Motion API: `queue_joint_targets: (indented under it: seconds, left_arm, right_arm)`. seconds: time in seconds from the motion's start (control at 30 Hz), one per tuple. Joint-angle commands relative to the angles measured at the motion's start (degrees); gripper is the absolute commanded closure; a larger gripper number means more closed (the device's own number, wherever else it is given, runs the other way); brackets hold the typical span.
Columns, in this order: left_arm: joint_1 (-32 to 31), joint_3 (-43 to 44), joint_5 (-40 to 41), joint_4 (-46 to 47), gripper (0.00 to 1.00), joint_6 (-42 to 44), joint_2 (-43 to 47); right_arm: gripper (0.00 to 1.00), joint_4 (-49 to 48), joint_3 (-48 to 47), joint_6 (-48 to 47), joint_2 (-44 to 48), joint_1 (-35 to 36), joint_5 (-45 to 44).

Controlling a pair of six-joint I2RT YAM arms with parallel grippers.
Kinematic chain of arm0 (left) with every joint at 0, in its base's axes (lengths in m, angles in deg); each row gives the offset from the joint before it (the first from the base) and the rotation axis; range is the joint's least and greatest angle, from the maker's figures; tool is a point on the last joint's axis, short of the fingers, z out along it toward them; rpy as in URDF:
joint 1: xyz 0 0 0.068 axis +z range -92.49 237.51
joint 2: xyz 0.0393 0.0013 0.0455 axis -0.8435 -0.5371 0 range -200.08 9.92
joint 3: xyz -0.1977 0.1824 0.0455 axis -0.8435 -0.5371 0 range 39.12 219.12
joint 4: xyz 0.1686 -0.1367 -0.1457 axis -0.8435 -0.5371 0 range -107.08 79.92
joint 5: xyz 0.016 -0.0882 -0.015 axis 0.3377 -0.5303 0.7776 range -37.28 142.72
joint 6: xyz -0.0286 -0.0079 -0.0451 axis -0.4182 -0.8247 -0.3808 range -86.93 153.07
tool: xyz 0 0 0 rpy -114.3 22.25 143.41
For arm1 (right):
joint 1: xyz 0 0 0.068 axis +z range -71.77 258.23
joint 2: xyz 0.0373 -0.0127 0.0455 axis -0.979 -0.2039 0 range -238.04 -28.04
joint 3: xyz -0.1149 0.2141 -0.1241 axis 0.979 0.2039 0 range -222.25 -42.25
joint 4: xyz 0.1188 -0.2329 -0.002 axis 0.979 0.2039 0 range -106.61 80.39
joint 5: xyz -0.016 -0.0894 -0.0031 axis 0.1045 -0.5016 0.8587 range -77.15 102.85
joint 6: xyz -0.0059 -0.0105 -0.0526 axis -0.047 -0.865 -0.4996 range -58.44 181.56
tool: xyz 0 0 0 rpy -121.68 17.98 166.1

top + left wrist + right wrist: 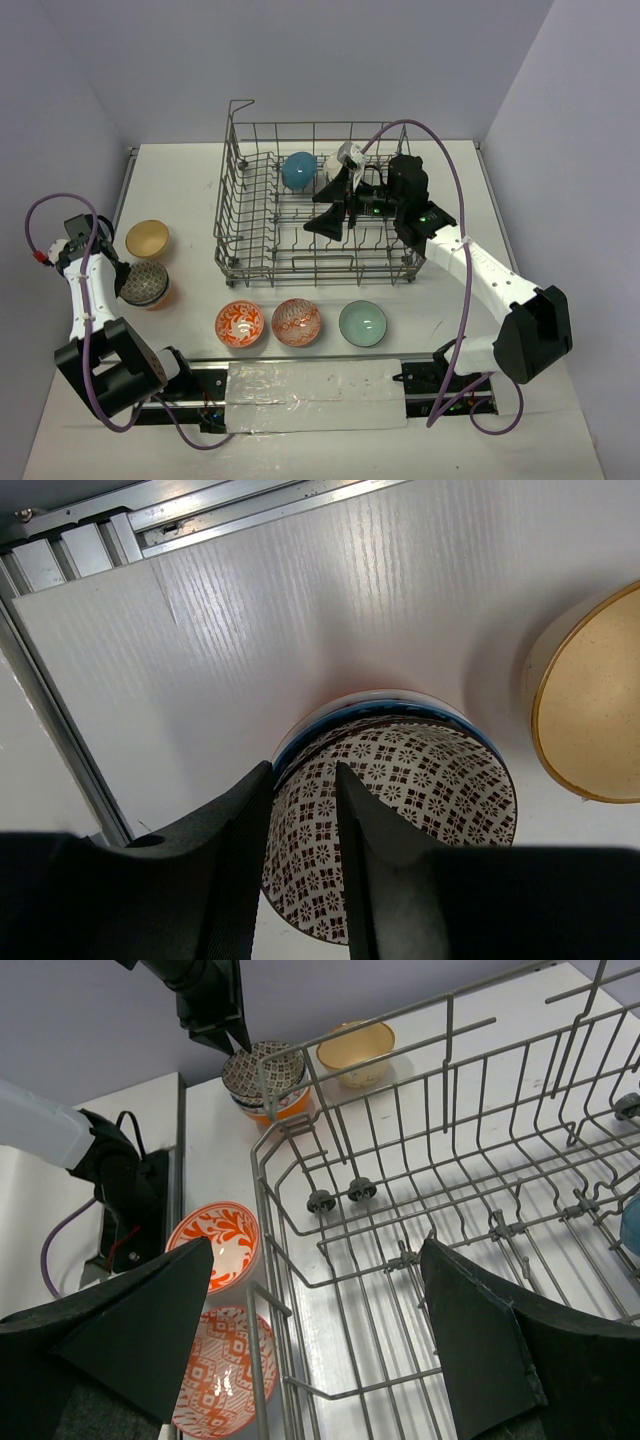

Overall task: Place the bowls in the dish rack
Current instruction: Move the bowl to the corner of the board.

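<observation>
The grey wire dish rack (250, 215) stands mid-table and holds a teal-blue bowl (298, 170) and a white bowl (350, 155) at its back. My right gripper (328, 205) hangs open and empty over the rack's floor (400, 1290). My left gripper (303, 775) is partly open astride the left rim of a dark patterned bowl (420, 790), one finger inside and one outside. That bowl sits on a blue-rimmed orange bowl (158, 297) at the table's left. A tan bowl (147, 238) lies just beyond them.
Two orange-red patterned bowls (240, 323) (297, 321) and a pale green bowl (362, 323) sit in a row in front of the rack. The rack's tall near-left corner (265, 1150) stands between the two grippers. Purple walls enclose the table.
</observation>
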Motion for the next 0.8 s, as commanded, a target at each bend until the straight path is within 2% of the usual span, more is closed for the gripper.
queue_joint_targets:
  seconds: [0.0, 0.5, 0.77]
  left_arm:
    - [0.1, 0.8, -2.4, 1.6, 0.64, 0.5, -0.2]
    - [0.1, -0.8, -4.1, 3.8, 0.69, 0.9, 0.9]
    - [0.1, -2.9, -6.1, 3.9, 0.78, 0.3, -0.9]
  right_arm:
    - [0.08, -0.9, -2.6, -0.5, -0.5, -0.6, -0.8]
    - [0.08, -0.3, -2.8, -1.0, -1.3, -0.9, -1.2]
    - [0.08, -0.1, -2.9, -1.0, -1.7, -0.9, -1.2]
